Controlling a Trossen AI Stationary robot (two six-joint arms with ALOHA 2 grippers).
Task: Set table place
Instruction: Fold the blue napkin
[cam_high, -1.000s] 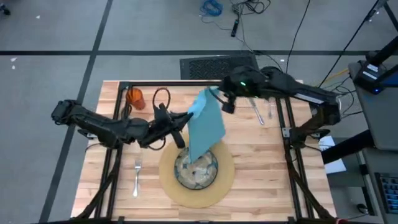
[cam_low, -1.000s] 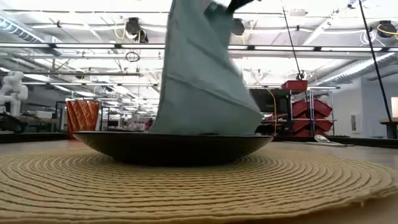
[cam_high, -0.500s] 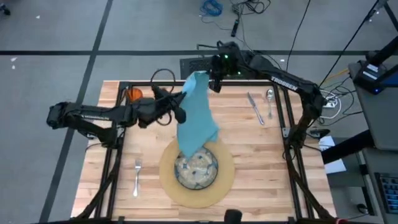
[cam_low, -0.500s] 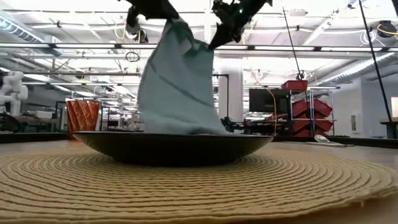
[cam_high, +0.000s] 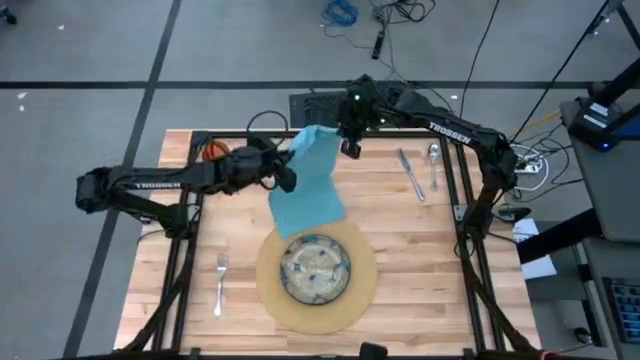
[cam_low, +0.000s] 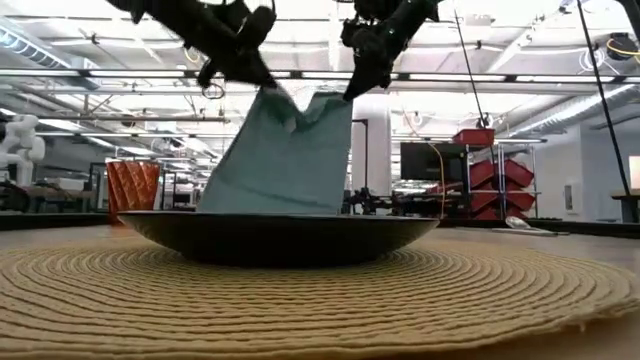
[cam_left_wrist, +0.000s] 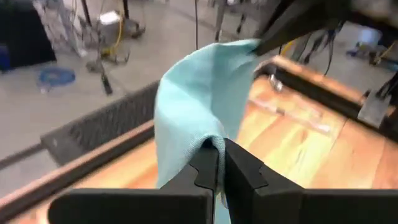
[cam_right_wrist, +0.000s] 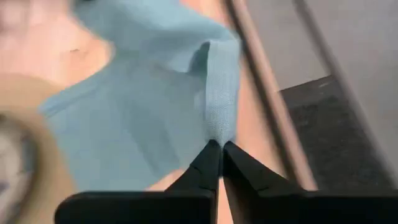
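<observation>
Above the far half of the table (cam_high: 420, 250) I am holding the teal napkin (cam_high: 308, 185) up between my two grippers. My left gripper (cam_high: 283, 172) is reaching in from the left and is clenching one upper corner of the cloth, its fingers (cam_left_wrist: 208, 168) pressed together on a pinched fold. My right gripper (cam_high: 347, 143) is coming in from the far right and is gripping the other upper corner, fingers (cam_right_wrist: 214, 163) likewise closed tight on the fabric. The napkin is hanging slack between them, its top edge sagging a little in the low view, and its lower edge is drooping toward the far rim of the speckled plate (cam_high: 315, 268); I cannot tell whether it is touching the plate.

The plate is sitting centred on the round tan mat (cam_high: 362, 285), near the front middle of the table. The fork (cam_high: 220, 282) is lying on the wood left of the mat, well apart from it. The knife (cam_high: 410, 172) and spoon (cam_high: 433, 165) are lying side by side at the far right. The orange cup (cam_high: 212, 152) is standing at the far left corner, just beyond my left arm.
</observation>
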